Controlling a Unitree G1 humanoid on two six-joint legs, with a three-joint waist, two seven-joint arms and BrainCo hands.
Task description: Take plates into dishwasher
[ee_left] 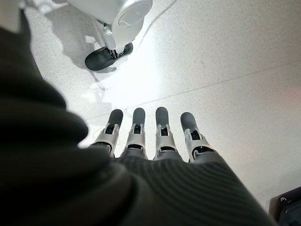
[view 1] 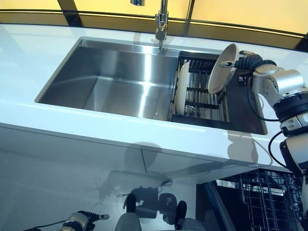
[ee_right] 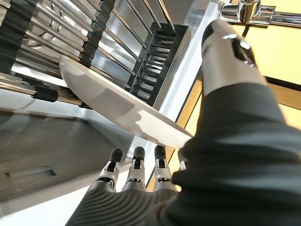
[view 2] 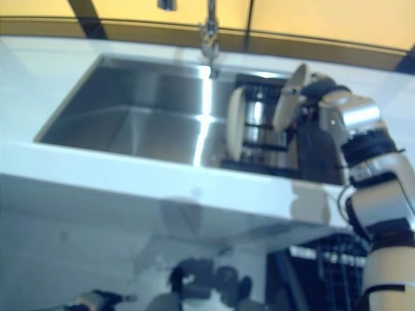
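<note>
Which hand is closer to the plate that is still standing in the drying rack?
Right. The right hand is open around another plate at the rack, beside the standing plate. The left hand hangs low over the floor, far away.

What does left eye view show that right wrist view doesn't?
The left eye view, but not the right wrist view: the whole sink basin, a second plate standing in the rack, the dishwasher rack below the counter, and the left hand low by the floor. Only the right wrist view: the right hand fingers under the plate about to be grasped. Both: that plate, the drying rack, the faucet.
</note>
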